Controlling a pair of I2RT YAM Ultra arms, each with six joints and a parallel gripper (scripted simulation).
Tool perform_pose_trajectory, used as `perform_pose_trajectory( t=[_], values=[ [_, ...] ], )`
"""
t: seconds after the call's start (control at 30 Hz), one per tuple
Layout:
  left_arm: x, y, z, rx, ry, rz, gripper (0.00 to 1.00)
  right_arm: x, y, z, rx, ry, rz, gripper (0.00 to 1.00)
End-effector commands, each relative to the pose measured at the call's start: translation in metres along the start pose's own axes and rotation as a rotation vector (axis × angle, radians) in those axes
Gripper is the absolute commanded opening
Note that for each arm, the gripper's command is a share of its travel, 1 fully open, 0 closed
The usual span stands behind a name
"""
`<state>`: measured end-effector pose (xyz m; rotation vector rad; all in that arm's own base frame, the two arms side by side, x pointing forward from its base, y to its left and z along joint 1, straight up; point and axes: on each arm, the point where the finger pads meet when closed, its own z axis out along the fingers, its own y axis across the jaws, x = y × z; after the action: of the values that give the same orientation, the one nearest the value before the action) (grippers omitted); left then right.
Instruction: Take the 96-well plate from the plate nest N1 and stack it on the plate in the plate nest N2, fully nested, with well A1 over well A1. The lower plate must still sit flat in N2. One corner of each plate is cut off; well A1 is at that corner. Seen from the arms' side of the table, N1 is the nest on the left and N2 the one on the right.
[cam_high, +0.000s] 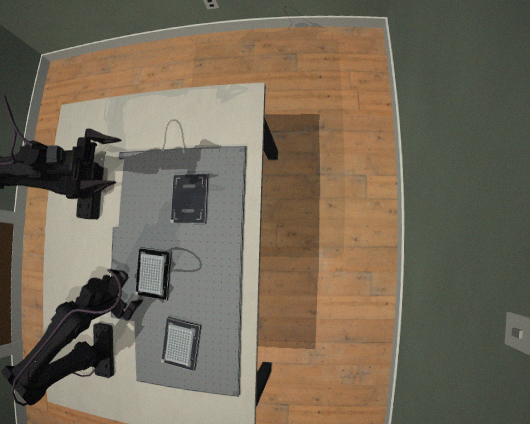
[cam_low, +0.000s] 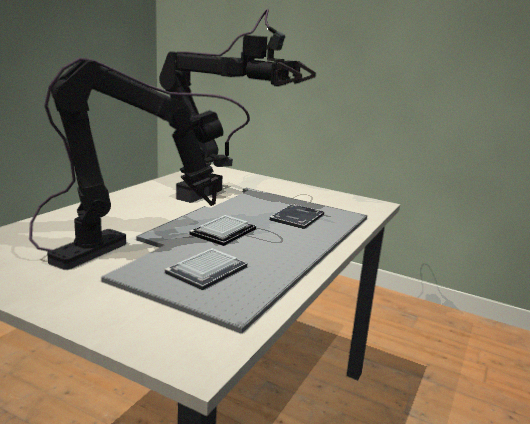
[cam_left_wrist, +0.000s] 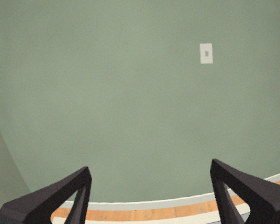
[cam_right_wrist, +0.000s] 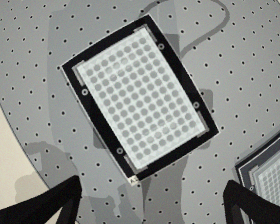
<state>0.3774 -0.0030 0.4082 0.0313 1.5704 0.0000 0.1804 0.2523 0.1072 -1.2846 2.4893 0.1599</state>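
Two white 96-well plates sit in black nests on the grey pegboard. The N1 plate (cam_high: 153, 273) (cam_low: 223, 227) fills the middle of the right wrist view (cam_right_wrist: 140, 97). The N2 plate (cam_high: 181, 344) (cam_low: 206, 265) shows at the right edge of the right wrist view (cam_right_wrist: 263, 178). My right gripper (cam_high: 125, 292) (cam_low: 209, 197) (cam_right_wrist: 154, 189) is open and empty, hanging above the pegboard's near edge beside the N1 plate and apart from it. My left gripper (cam_high: 116, 161) (cam_low: 307, 74) (cam_left_wrist: 150, 171) is open and empty, held high and level, facing the far wall.
A dark empty nest (cam_high: 189, 198) (cam_low: 297, 215) lies on the pegboard (cam_high: 185, 270) farther along. Both arm bases (cam_high: 90, 206) (cam_high: 104, 350) stand on the table beside the pegboard. The table edge (cam_high: 261, 240) is past the board.
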Motion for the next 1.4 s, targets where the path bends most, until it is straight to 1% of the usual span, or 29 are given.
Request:
perform_pose_trajectory(
  t=[0.0, 0.17, 0.23, 0.27, 0.33, 0.43, 0.5, 0.57, 0.67, 0.87, 1.0, 1.07, 1.13, 1.2, 1.37],
  values=[
    [-0.005, 0.006, 0.005, -0.024, -0.012, -0.02, 1.0, -0.018, -0.004, -0.012, 0.006, -0.058, 0.023, 1.0],
    [-0.005, 0.006, 0.005, -0.024, -0.012, -0.02, 1.0, -0.014, -0.002, -0.009, 0.001, -0.047, 0.01, 1.0],
    [0.004, 0.004, 0.005, -0.019, 0.026, -0.03, 1.0, -0.016, -0.001, -0.012, -0.01, -0.047, -0.01, 1.0],
    [0.005, 0.0, 0.002, -0.009, 0.036, -0.033, 1.0, -0.013, -0.001, -0.011, -0.014, -0.029, -0.026, 1.0],
    [0.018, -0.006, -0.003, 0.0, 0.097, -0.039, 1.0, -0.01, 0.001, -0.007, -0.026, 0.003, -0.073, 1.0],
    [0.03, -0.028, -0.02, 0.059, 0.177, -0.047, 1.0, -0.011, 0.003, -0.001, -0.046, 0.049, -0.148, 1.0],
    [0.03, -0.028, -0.02, 0.059, 0.177, -0.047, 1.0, -0.011, 0.003, -0.001, -0.046, 0.049, -0.148, 1.0],
    [0.041, -0.048, -0.036, 0.115, 0.252, -0.049, 1.0, -0.013, 0.003, 0.004, -0.06, 0.086, -0.204, 1.0],
    [0.056, -0.083, -0.075, 0.234, 0.364, -0.038, 1.0, -0.02, 0.004, 0.014, -0.086, 0.15, -0.295, 1.0],
    [0.08, -0.114, -0.146, 0.402, 0.537, 0.009, 1.0, -0.028, 0.006, 0.028, -0.123, 0.238, -0.422, 1.0],
    [0.096, -0.119, -0.193, 0.494, 0.642, 0.054, 1.0, -0.033, 0.008, 0.036, -0.136, 0.287, -0.5, 1.0],
    [0.096, -0.119, -0.193, 0.494, 0.642, 0.054, 1.0, -0.033, 0.008, 0.036, -0.136, 0.287, -0.5, 1.0],
    [0.106, -0.117, -0.218, 0.543, 0.702, 0.086, 1.0, -0.035, 0.01, 0.039, -0.146, 0.309, -0.537, 1.0],
    [0.112, -0.112, -0.237, 0.572, 0.738, 0.108, 1.0, -0.038, 0.011, 0.042, -0.151, 0.322, -0.559, 1.0],
    [0.119, -0.101, -0.266, 0.622, 0.783, 0.141, 1.0, -0.045, 0.012, 0.048, -0.152, 0.33, -0.576, 1.0]
  ],
)
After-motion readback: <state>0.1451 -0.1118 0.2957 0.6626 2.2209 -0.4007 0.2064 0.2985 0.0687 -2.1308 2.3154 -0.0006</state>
